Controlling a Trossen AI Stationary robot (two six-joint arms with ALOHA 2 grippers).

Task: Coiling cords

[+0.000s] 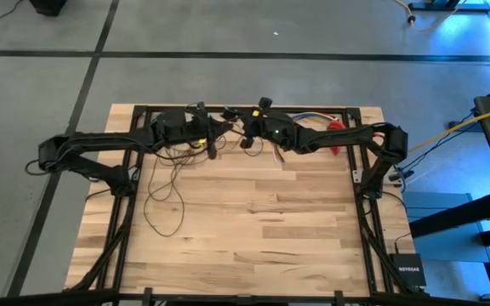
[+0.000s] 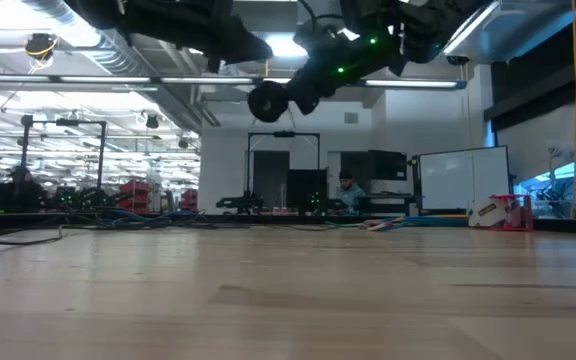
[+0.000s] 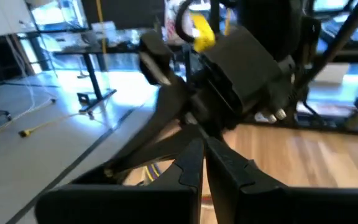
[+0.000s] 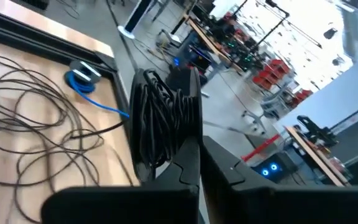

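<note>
The cords are one thin dark wire. Part of it is wound into a tight black coil [image 4: 162,127] held up in the air beside my right gripper [image 4: 199,163], which is shut. The remainder lies in slack loops [image 1: 165,197] on the table's left half, also seen in the right wrist view [image 4: 36,134]. My left gripper [image 3: 204,163] is shut and points level at the right gripper's body [image 3: 244,68]. No wire shows between its fingers. Both grippers meet above the table's far middle [image 1: 232,140]. A small round black piece [image 2: 266,100] shows below them. My right gripper has the coil's side [image 4: 178,146] lying against the outer side of one finger [image 4: 188,165]. The coil stands upright along the fingers, clear of the table. The fingers themselves hide whether a strand is pinched between them. My left gripper: I cannot tell whether it touches the wire.
A blue cable roll [image 4: 82,78] lies at the table's far edge. Multicoloured wires [image 1: 313,117] and a red object [image 1: 337,140] sit at the far right. A yellow cable [image 1: 449,134] runs off the right side. Dark frame rails [image 1: 134,212] border the table.
</note>
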